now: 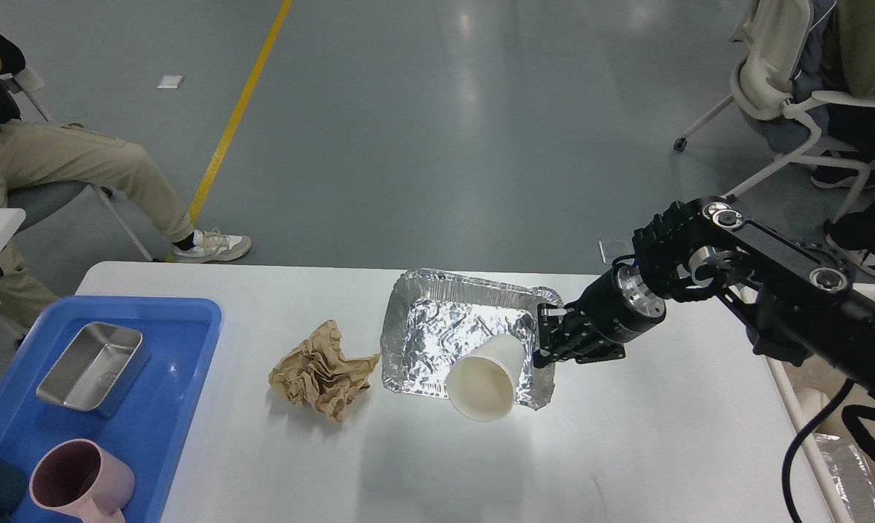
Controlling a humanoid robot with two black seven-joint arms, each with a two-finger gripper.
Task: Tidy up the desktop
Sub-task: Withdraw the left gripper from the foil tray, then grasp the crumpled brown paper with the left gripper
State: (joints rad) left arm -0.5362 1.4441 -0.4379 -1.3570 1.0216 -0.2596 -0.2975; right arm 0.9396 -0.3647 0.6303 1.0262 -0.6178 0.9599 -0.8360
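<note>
The white bench (626,450), the desktop being tidied, is filling the lower part of the head view, its rounded far edge running across the middle and a wide bare stretch lying open along the near side and at the right. A blue tray (183,378) is sitting at the left end, carrying a steel tin (92,367) and a pink mug (81,483). A foil pan (437,338) is lying near the far edge at centre, with crumpled brown paper (321,370) just beside its left side. A white paper cup (485,378) is tipping on its side over the pan's near rim, mouth facing the viewer. The right pincer (543,338) is reaching in at the pan's right rim beside the cup; I cannot tell whether it is clenched or released. The left pincer is lying outside the view. No readable writing is showing.
</note>
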